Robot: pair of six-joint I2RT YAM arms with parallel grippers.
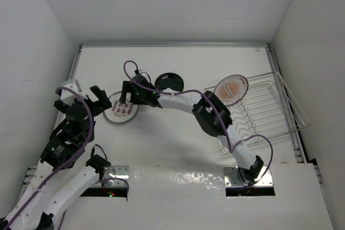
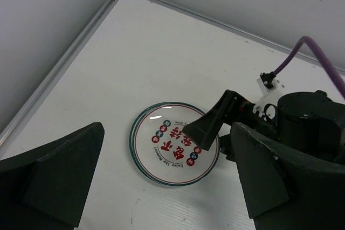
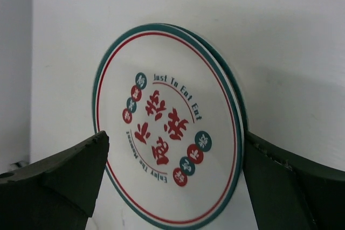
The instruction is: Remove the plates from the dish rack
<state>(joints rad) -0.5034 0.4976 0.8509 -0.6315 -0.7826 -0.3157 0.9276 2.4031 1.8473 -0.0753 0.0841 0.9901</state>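
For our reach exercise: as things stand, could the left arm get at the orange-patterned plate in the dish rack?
Probably not: the orange-patterned plate stands in the dish rack far right, and the right arm stretches across between.

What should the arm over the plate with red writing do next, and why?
Probably lift the right end effector straight up: its jaws stand open, the lettered plate lies flat, and an orange-patterned plate stands in the dish rack, waiting to be unloaded.

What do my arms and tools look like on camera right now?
Left arm and right arm: white links, black joints, purple cable looped along each. Left tool and right tool: matte black, two broad wedge-shaped fingers.
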